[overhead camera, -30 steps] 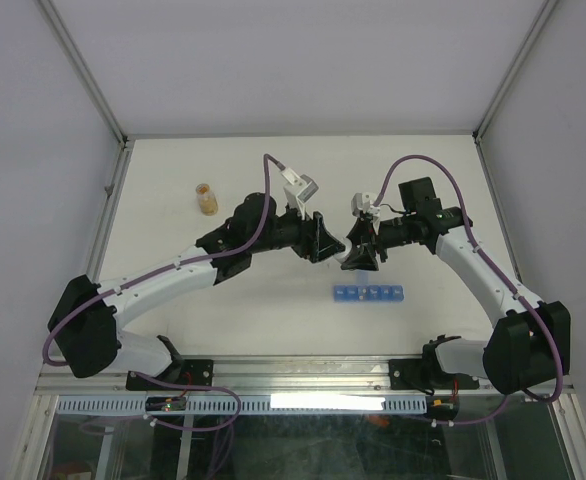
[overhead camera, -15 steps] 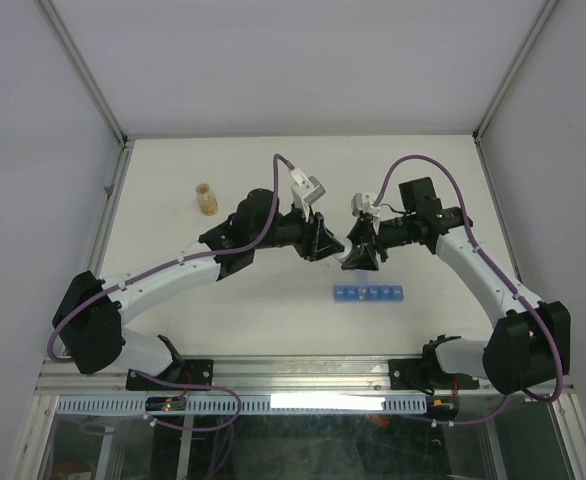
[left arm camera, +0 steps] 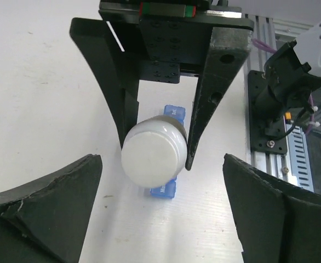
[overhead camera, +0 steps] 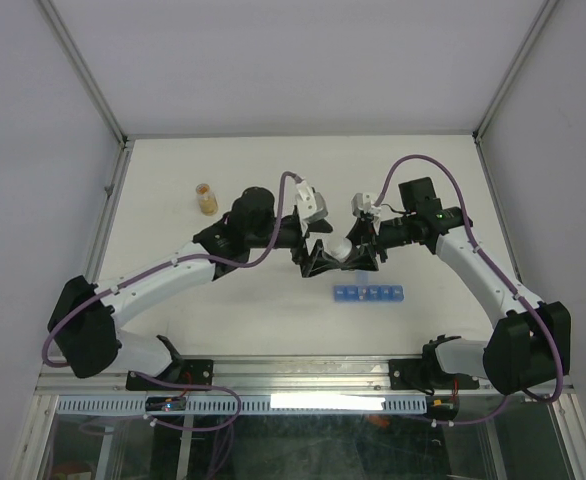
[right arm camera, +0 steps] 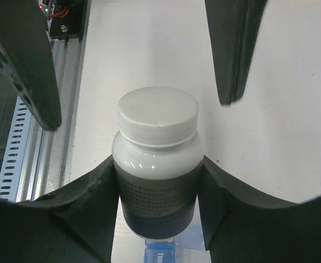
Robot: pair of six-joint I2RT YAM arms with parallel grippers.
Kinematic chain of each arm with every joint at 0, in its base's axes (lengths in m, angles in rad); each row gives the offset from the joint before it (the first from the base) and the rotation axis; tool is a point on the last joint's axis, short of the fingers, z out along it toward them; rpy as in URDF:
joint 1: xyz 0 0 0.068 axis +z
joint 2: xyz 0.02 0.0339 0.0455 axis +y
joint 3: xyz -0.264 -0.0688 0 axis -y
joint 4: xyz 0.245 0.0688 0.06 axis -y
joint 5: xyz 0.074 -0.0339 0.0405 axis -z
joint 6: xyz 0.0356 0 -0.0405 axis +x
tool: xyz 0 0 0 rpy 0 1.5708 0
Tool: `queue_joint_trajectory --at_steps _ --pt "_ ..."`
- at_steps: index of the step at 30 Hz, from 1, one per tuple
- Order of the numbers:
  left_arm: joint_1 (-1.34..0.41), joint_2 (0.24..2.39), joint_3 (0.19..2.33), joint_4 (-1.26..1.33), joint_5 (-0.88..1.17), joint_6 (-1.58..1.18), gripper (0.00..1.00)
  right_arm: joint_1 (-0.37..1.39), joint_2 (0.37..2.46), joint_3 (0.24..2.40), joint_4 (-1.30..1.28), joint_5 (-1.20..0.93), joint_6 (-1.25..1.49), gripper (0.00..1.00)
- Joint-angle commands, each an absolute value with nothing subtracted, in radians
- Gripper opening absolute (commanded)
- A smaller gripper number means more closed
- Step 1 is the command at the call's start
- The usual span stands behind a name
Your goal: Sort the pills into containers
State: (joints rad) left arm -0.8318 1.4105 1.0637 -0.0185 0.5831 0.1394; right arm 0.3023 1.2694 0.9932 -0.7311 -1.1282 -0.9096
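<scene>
My right tool (left arm camera: pixel 158 156) clamped on a white-capped bottle (right arm camera: pixel 158 137), my left tool (overhead camera: pixel 318 263) spread apart facing it, blue pill organizer (overhead camera: pixel 370 294) on the surface (overhead camera: pixel 223 300) below.

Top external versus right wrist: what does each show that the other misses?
Only top external: the full pill organizer and the small bottle with orange contents. Only right wrist: print on the label of the white bottle. Both: right gripper shut on the white bottle, left gripper open, facing its cap.
</scene>
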Motion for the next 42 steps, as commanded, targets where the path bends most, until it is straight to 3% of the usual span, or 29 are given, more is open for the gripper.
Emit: queue_joint_trajectory --at_steps 1,11,18,28,37,42 --pt "-0.831 1.22 0.942 0.26 0.473 -0.024 0.99 0.295 1.237 1.036 -0.692 -1.172 -0.901 0.0" --pt "-0.812 1.147 0.84 0.308 0.329 -0.483 0.96 0.295 1.232 1.034 -0.692 -1.178 -0.902 0.0" --pt "-0.948 1.171 0.914 0.14 0.022 -0.422 0.87 0.295 1.24 1.032 -0.69 -1.175 -0.902 0.0" --pt "-0.969 1.277 0.983 0.119 0.05 -0.417 0.76 0.296 1.247 1.032 -0.69 -1.169 -0.901 0.0" --pt "-0.969 1.342 1.028 0.102 0.085 -0.407 0.59 0.295 1.244 1.033 -0.689 -1.167 -0.902 0.0" --pt "-0.969 1.351 1.035 0.087 0.112 -0.409 0.56 0.295 1.243 1.032 -0.69 -1.169 -0.903 0.0"
